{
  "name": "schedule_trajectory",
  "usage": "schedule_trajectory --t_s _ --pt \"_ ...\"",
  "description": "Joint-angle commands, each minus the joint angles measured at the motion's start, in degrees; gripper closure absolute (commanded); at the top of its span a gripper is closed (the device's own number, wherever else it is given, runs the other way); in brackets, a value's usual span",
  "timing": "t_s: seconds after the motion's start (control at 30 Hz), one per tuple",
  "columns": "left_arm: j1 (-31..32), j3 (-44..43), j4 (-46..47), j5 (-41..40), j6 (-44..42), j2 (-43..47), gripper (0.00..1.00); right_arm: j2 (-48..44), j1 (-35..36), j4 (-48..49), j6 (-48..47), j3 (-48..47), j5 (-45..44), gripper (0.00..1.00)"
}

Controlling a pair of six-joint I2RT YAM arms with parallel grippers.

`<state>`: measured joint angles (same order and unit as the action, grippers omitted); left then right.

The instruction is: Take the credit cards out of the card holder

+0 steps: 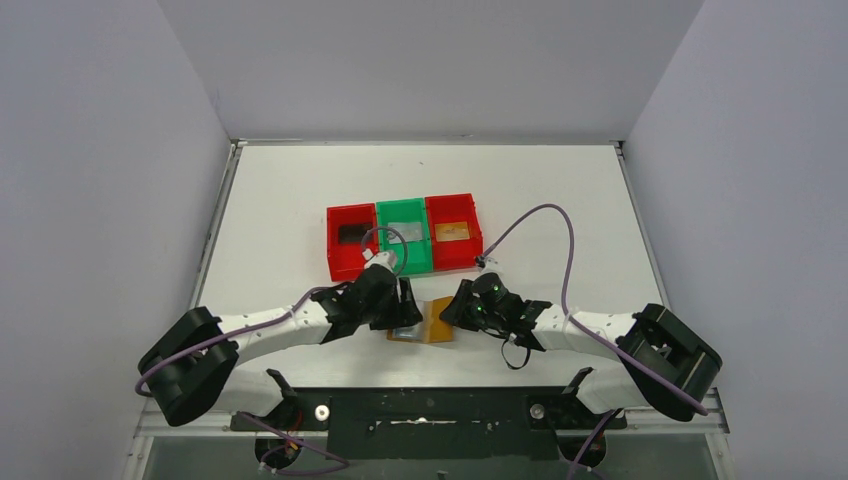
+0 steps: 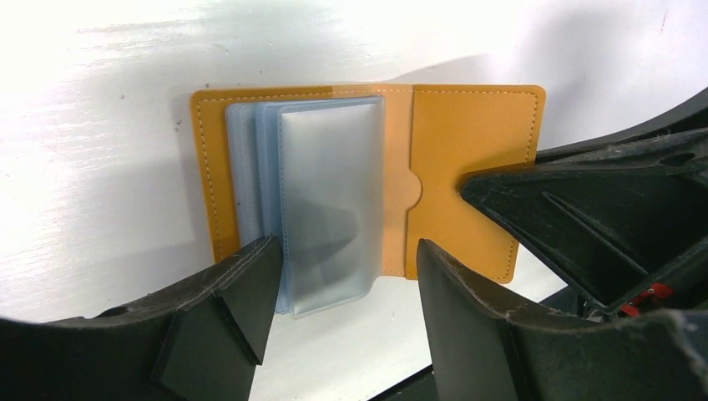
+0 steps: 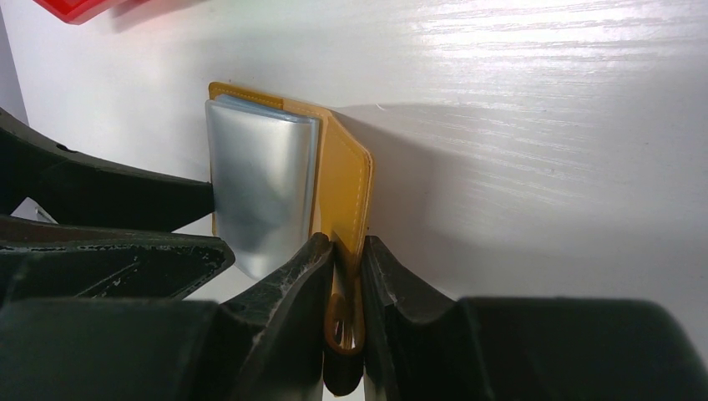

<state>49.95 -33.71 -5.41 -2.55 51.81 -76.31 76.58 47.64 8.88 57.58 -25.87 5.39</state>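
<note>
The tan card holder [image 1: 432,322] lies open on the table between my grippers, pale blue-grey sleeves [image 2: 330,192] fanned up. No card shows in the top sleeve. My right gripper [image 3: 349,246] is shut on the holder's right flap [image 3: 355,180]. My left gripper [image 2: 349,251] is open, its fingertips either side of the sleeves' near edge, apart from them. A black card [image 1: 352,233] lies in the left red bin, a silver-grey card [image 1: 405,233] in the green bin, an orange-brown card [image 1: 452,231] in the right red bin.
The three bins [image 1: 404,215] stand in a row just behind the holder. My right gripper's finger [image 2: 584,209] sits at the holder's right edge in the left wrist view. The table's near edge is close below the holder.
</note>
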Motion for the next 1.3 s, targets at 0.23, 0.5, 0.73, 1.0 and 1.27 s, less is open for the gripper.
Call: schedule_trajectory --t_s 0.23,0.5,0.73,1.0,1.27 --pt "1.8 -2.0 2.1 0.7 0.0 -4.9 0.40 1.8 0.0 1.5 0.1 -1.5 -0.6 0.81" --pt "1.9 0.1 12.1 6.7 1.5 -6.6 0.40 2.2 0.0 2.0 0.2 -1.3 -0.4 0.81" --pt "1.9 0.0 16.7 10.5 2.6 -9.3 0.40 -0.4 0.0 3.3 1.3 0.7 -1.9 0.75" --pt "1.9 0.5 20.7 12.5 3.0 -7.2 0.41 -5.1 -0.1 3.3 2.1 2.2 -3.8 0.65" --pt "1.8 1.5 25.5 14.4 4.5 -7.9 0.45 -9.1 -0.4 3.8 4.8 4.7 -6.0 0.60"
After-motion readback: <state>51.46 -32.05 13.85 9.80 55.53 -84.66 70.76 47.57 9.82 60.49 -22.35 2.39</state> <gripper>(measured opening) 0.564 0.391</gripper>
